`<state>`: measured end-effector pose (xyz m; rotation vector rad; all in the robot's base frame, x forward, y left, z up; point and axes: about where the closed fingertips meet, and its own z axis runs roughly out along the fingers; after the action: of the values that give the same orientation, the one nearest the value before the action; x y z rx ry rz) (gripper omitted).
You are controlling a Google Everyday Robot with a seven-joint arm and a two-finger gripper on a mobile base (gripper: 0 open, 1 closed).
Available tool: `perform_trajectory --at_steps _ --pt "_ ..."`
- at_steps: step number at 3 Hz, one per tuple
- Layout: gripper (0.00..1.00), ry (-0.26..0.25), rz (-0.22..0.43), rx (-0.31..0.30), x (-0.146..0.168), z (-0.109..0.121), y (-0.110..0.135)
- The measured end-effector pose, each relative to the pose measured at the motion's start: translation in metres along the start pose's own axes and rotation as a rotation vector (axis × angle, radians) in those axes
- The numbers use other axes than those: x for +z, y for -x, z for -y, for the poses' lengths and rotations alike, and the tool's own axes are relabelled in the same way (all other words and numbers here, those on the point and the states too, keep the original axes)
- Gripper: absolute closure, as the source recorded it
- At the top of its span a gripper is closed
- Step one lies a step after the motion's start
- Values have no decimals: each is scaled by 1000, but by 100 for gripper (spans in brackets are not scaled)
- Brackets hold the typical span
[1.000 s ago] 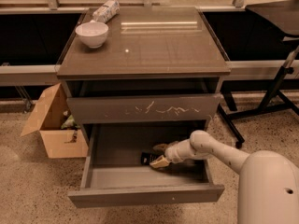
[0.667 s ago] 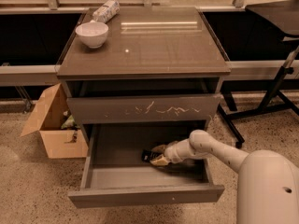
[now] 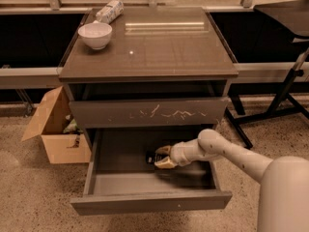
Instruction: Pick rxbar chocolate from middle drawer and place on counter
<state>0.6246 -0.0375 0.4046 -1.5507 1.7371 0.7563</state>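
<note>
— Where is the pincer [image 3: 161,157]?

— Down inside the middle drawer [image 3: 149,203], which is pulled out past the front edge of the table [image 3: 159,52]. The arm [image 3: 227,151] comes in from the right, low over the drawer's right wall, and the pincer points left, close above the grey floor.

— And the rxbar chocolate [image 3: 151,156]?

— Held in the pincer, just off the drawer floor, about midway across. Its right end meets the tip of the pincer; the rest shows as a small dark shape with a bit of white print, sticking out to the left.

— Is the pincer apart, or clamped on the bar?

— Clamped on the bar.

— What sits on the table?

— A white bowl [image 3: 95,35] near the back left corner, upright. Behind it, right at that corner, a white and silver packet [image 3: 109,11] lies on its side, its near end just beside the bowl's rim. The glossy top carries a bright reflection toward the back edge.

— Anything else around?

— Under the table's front edge, the upper drawer front [image 3: 147,112] is shut and marked with white scratches. On the floor to the left stands an open cardboard box [image 3: 53,129] with its flap raised. To the right, well apart, a black stand [image 3: 285,93]. The robot's pale body [image 3: 285,197] fills the lower right.
</note>
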Motion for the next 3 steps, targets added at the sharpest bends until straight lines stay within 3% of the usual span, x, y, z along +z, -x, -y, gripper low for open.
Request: perform_trajectory --at_steps 1,2,3 --pt "100 19 28 -92 -29 -12 34" --pt "100 83 66 -164 -46 -25 56" --pt "100 83 66 -164 -46 -25 56"
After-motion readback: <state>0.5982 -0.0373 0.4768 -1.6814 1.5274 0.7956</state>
